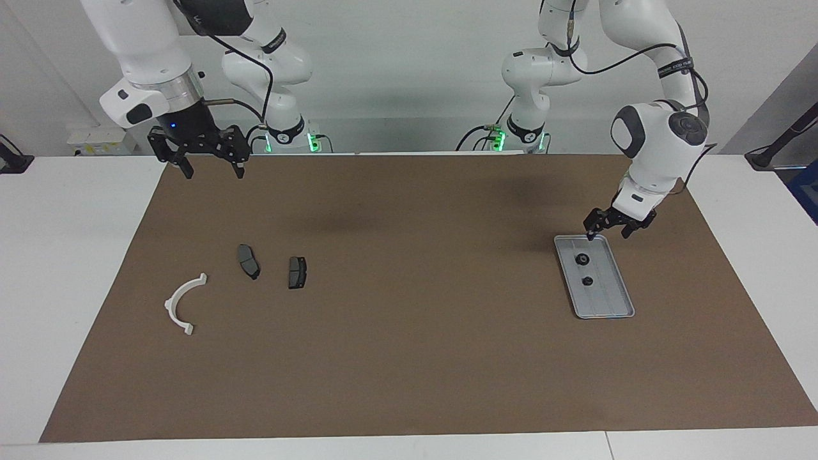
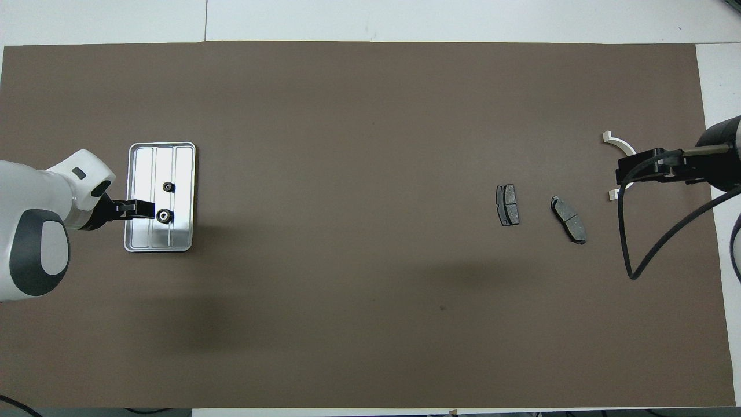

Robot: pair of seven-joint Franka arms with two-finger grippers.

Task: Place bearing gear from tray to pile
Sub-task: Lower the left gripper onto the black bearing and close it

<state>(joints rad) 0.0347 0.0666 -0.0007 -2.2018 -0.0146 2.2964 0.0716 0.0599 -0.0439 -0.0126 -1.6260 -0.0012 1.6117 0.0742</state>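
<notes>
In the overhead view, the middle of the white bracket [image 2: 615,139] at right is covered by the right hand [image 2: 622,172]. Both arms are cut by frame edges. Gear [image 2: 164,216] detail is too small to be resolved.

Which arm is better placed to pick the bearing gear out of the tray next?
Left. The left gripper hangs open just over the tray edge nearest the robots, beside the bearing gear. The right gripper waits over the mat's side at the right arm's end, by the pile.
</notes>
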